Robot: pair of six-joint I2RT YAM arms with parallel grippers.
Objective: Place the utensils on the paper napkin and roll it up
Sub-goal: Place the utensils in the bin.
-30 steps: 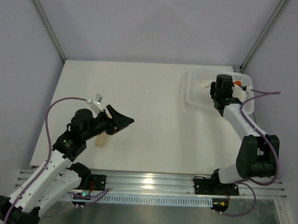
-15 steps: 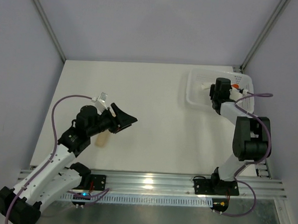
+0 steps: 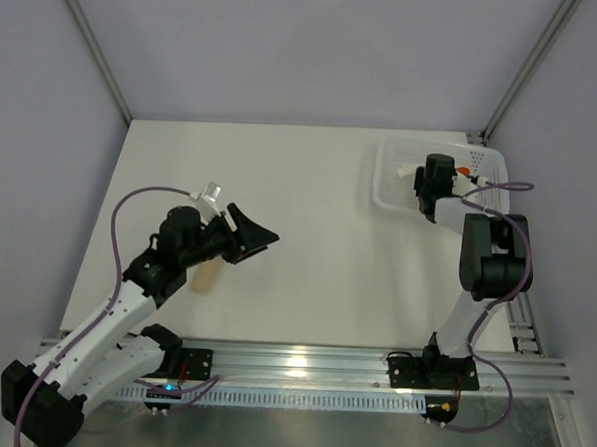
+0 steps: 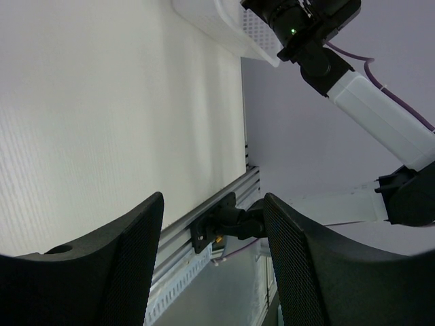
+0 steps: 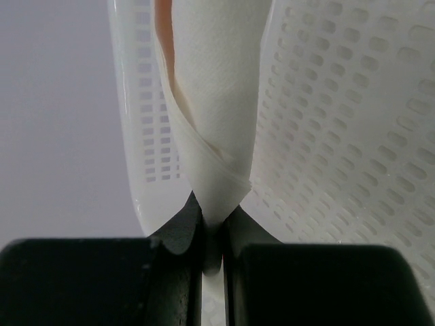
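Observation:
The paper napkin [image 5: 216, 102], folded into a white wad, hangs from my right gripper [image 5: 214, 227], whose jaws are shut on its lower corner. It is over the white perforated basket [image 5: 340, 136]. An orange utensil [image 5: 162, 27] shows just behind the napkin's left edge. From above, the right gripper [image 3: 421, 182] is inside the basket [image 3: 385, 193] at the back right, with a white bit of napkin [image 3: 409, 169] and an orange spot [image 3: 464, 172] beside it. My left gripper [image 3: 258, 239] is open and empty above the left part of the table, with dark mesh pads [image 4: 132, 258].
A short beige cylinder piece [image 3: 203, 279] lies on the table under the left arm. The metal rail [image 3: 301, 364] runs along the near edge. In the left wrist view the right arm [image 4: 380, 115] and the basket [image 4: 217, 27] show far off.
The right arm has folded its elbow up and in, its gripper shifting slightly left in the basket, still pinching the napkin. The left arm has edged right, jaws still open.

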